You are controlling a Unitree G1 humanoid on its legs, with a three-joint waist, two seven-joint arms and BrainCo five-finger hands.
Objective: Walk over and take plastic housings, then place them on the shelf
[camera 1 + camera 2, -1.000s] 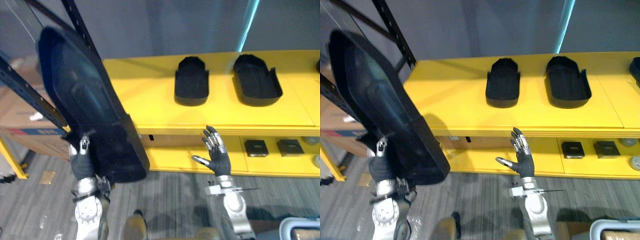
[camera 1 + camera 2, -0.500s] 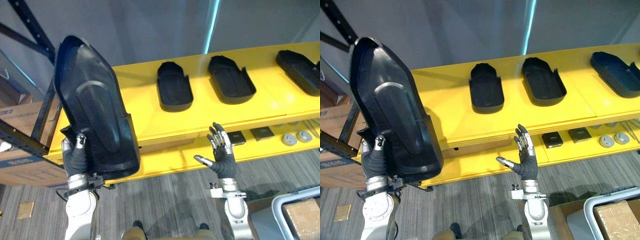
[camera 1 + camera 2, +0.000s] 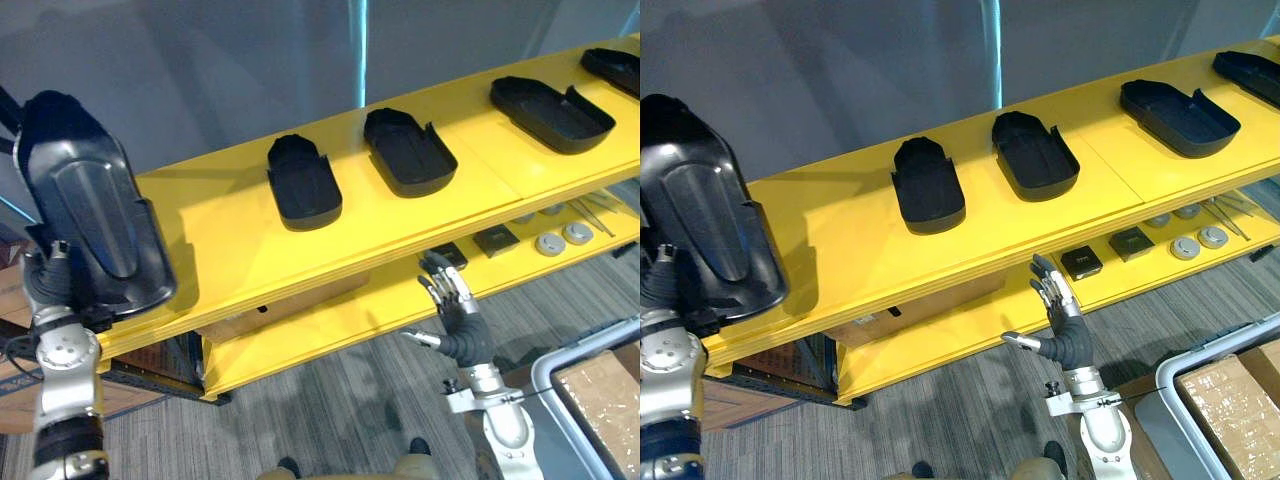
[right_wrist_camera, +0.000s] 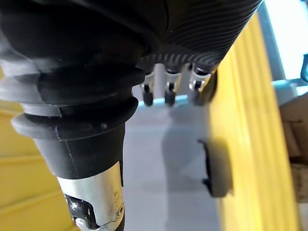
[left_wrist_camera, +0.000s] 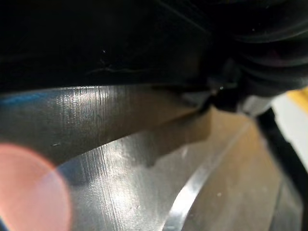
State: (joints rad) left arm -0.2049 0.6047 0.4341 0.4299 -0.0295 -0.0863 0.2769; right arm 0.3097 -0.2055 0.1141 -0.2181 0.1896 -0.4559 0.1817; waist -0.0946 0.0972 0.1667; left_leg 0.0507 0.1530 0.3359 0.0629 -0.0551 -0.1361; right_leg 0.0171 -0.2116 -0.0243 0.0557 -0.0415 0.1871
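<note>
Yellow shelf (image 3: 230, 240), two tiers, grey wall behind, grey carpet (image 3: 330, 410) below.

Left eye view: a large black housing (image 3: 90, 215) is held upright in the left hand (image 3: 48, 283). It rises well above the hand and is gripped at its lower rim, with one finger hooked over the front edge. The top tier's bare end lies just beside this hand. Four smaller housings (image 3: 410, 152) are seen on that tier, above and beyond the right hand (image 3: 460, 325). The right hand is raised empty, fingers straight and spread, close before the lower tier's edge.

Right eye view: the same grasp is noted. The held shell leans slightly away from the left hand toward the wall.

Left wrist view: a glossy dark surface, taken to be the shell, is seen pressed close against the hand. The fingers themselves are not made out.

Right wrist view: straight fingers (image 4: 166, 91) are seen with nothing between them, the shelf edge alongside.

Handling, judged: a thin moulded shell, probably light for its size, stiff, smooth and so slippery. With so much length above the grip, tipping is likely. The rim wall is judged the best hold, and support from the free hand under the far end is advisable.
</note>
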